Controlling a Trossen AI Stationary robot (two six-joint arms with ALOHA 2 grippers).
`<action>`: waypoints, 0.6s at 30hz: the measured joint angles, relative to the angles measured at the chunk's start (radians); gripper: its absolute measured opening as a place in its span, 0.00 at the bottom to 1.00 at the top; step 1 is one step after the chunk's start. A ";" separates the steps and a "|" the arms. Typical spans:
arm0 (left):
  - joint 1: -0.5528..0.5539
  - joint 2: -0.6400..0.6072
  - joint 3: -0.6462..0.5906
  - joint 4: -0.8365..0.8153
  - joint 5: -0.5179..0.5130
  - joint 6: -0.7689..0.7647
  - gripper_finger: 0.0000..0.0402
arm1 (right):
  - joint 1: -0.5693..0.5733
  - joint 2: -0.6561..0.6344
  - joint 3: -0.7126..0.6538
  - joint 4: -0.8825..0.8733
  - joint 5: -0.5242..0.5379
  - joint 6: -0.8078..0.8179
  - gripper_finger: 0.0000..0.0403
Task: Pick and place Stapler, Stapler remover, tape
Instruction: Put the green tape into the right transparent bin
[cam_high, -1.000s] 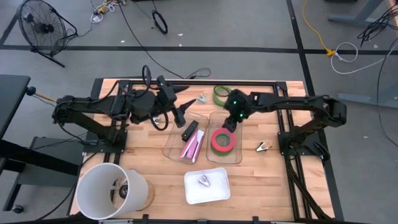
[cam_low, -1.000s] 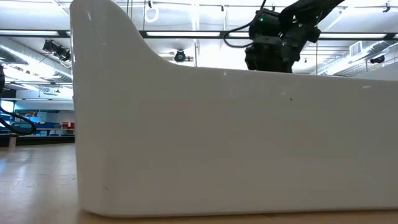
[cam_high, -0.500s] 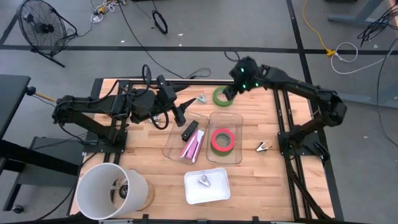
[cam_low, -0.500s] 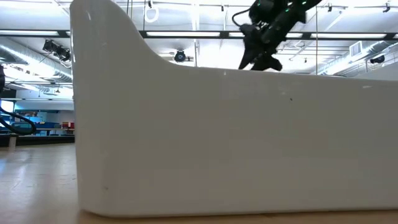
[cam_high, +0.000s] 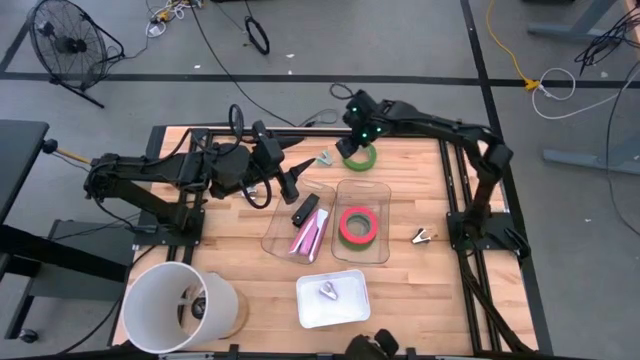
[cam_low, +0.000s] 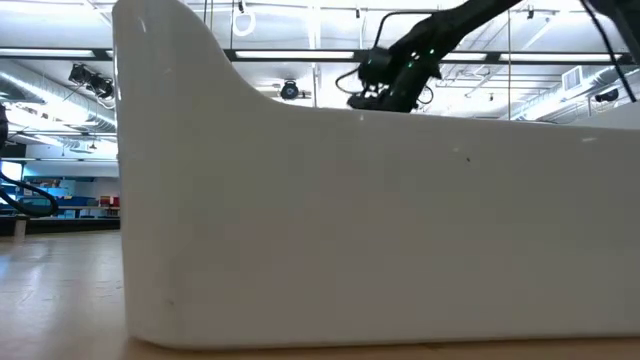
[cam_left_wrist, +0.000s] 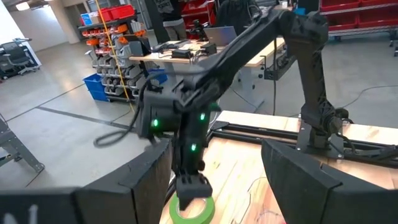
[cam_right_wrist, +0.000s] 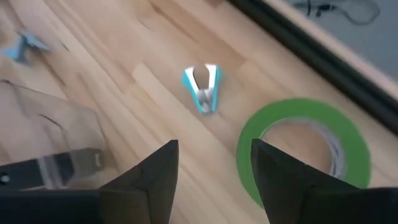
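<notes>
A green tape ring (cam_high: 362, 157) lies flat on the table near the far edge; it also shows in the right wrist view (cam_right_wrist: 305, 149) and the left wrist view (cam_left_wrist: 194, 211). My right gripper (cam_high: 352, 141) hangs open just over its left side (cam_right_wrist: 214, 180). A silver-blue staple remover (cam_high: 325, 158) lies left of the ring (cam_right_wrist: 203, 89). A red ring on a green ring (cam_high: 358, 226) lies in the right clear tray (cam_high: 383, 212). The black stapler (cam_high: 305, 209) lies in the left clear tray (cam_high: 275, 232). My left gripper (cam_high: 297, 179) waits open at the table's left (cam_left_wrist: 217, 180).
A white tray (cam_high: 312, 310) near the front edge holds a staple remover (cam_high: 328, 291); its wall (cam_low: 380, 230) fills the low view. Another remover (cam_high: 422, 236) lies right of the clear trays. A white bucket (cam_high: 180, 305) stands at the front left.
My right gripper has left the right clear tray, risen and swung toward the far edge and the left, then come down over the loose green tape ring. The red and green rings stay in the tray.
</notes>
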 joint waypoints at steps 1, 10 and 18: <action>0.000 0.000 0.000 -0.001 0.000 0.000 0.63 | 0.000 0.014 0.000 -0.005 0.000 0.000 0.49; 0.000 0.000 0.000 -0.004 0.000 0.000 0.63 | 0.001 0.102 0.000 -0.030 0.047 0.005 0.49; 0.000 0.000 0.000 -0.005 0.000 0.000 0.63 | 0.013 0.161 0.000 -0.038 0.045 0.019 0.49</action>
